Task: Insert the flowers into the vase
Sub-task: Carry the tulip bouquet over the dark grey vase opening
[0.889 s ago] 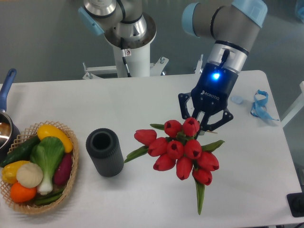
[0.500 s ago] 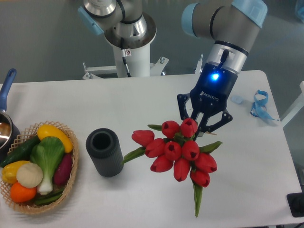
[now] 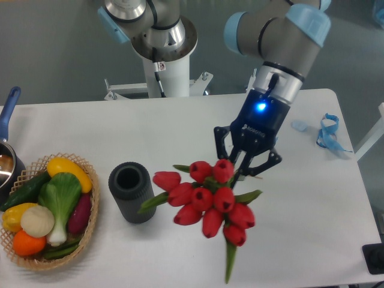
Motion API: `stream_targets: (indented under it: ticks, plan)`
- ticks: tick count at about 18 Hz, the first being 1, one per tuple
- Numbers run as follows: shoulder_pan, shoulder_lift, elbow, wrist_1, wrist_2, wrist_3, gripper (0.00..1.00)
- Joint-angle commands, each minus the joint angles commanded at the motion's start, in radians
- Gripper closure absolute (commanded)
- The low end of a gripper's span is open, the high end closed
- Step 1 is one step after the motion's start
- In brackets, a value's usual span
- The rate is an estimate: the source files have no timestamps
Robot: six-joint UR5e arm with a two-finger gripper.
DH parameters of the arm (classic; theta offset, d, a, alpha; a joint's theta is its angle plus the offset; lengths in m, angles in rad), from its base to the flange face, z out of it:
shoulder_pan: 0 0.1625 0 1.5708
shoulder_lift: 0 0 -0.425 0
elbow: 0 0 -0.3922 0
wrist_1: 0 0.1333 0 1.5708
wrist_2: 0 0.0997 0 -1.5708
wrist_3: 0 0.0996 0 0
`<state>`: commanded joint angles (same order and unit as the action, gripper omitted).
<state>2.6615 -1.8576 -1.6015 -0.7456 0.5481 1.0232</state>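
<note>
The flowers point(image 3: 205, 201), a bunch of red tulips with green leaves, hang in the air to the right of the vase. My gripper point(image 3: 242, 167) is shut on their stems just behind the buds, with the buds pointing toward the camera and down-left. The stems themselves are hidden by the gripper. The vase point(image 3: 132, 192) is dark grey, ribbed and upright on the white table point(image 3: 180, 129), its round mouth open and empty. The nearest tulip sits a little to the right of the vase's side, and a leaf tip overlaps that side in the picture.
A wicker basket point(image 3: 89, 233) of toy vegetables stands at the front left. A pot with a blue handle point(image 3: 7, 111) is at the left edge. A blue strap point(image 3: 329, 133) lies at the right. The robot's white base point(image 3: 161, 66) is behind the table.
My gripper has moved left toward the vase, carrying the flowers with it. The bunch is now closer to the vase. The vase has not moved.
</note>
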Motion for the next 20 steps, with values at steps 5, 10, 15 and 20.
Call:
stream_targets:
  ticks: [5, 10, 15, 20]
  plan:
    - [-0.003, 0.003, -0.086, 0.002, -0.277, 0.037, 0.86]
    - [-0.055, 0.029, -0.184, 0.002, -0.428, 0.083, 0.86]
    - [-0.097, 0.055, -0.270, 0.002, -0.464, 0.143, 0.86]
    - [-0.094, 0.061, -0.270, 0.002, -0.488, 0.146, 0.86]
